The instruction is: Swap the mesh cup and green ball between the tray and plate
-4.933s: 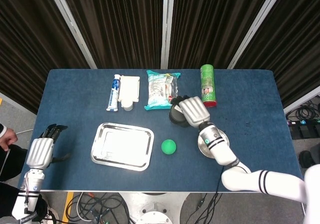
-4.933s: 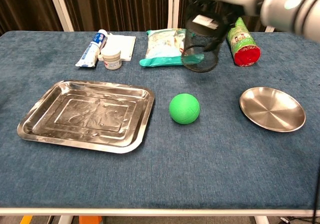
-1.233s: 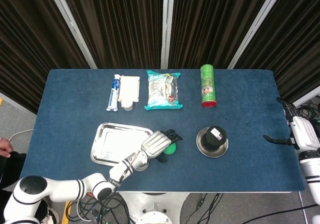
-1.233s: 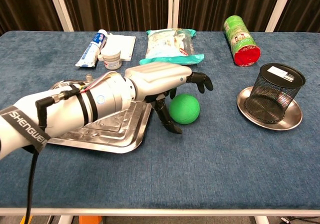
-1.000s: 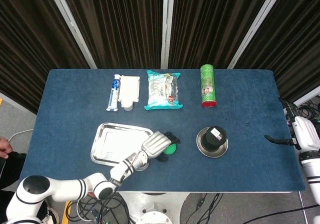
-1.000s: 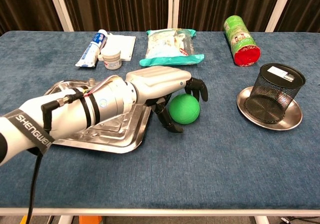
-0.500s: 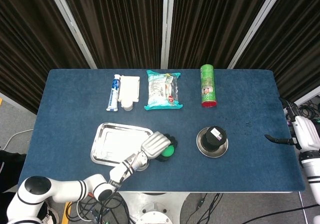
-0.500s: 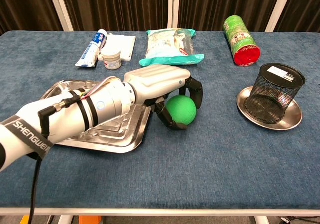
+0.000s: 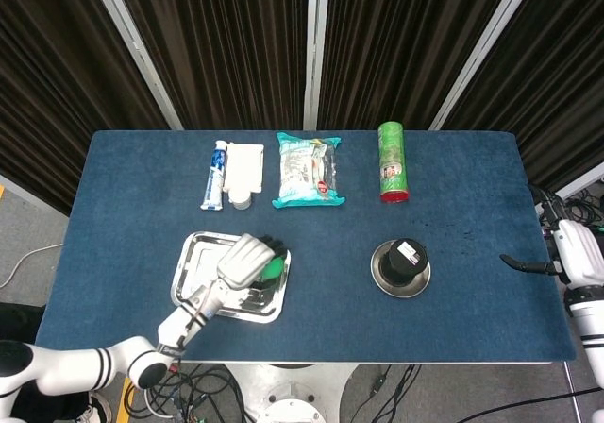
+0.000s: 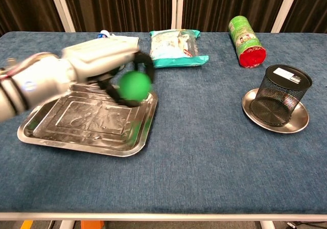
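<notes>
My left hand (image 9: 243,261) (image 10: 104,60) grips the green ball (image 9: 273,267) (image 10: 134,85) and holds it in the air over the right part of the steel tray (image 9: 194,270) (image 10: 61,133). The black mesh cup (image 9: 402,262) (image 10: 281,94) stands upside down on the round steel plate (image 9: 380,280) (image 10: 301,120) at the right of the table. My right hand (image 9: 571,253) hangs off the table's right edge, fingers apart, holding nothing; only the head view shows it.
Along the back of the table lie a toothpaste tube (image 9: 217,175) on a white box (image 9: 248,165), a small jar (image 10: 115,63), a teal snack bag (image 9: 307,169) (image 10: 176,47) and a green can (image 9: 392,161) (image 10: 245,35) on its side.
My left hand closed around the green ball on the cloth, lifted it and carried it left over the tray. The right hand opened and moved away to the right.
</notes>
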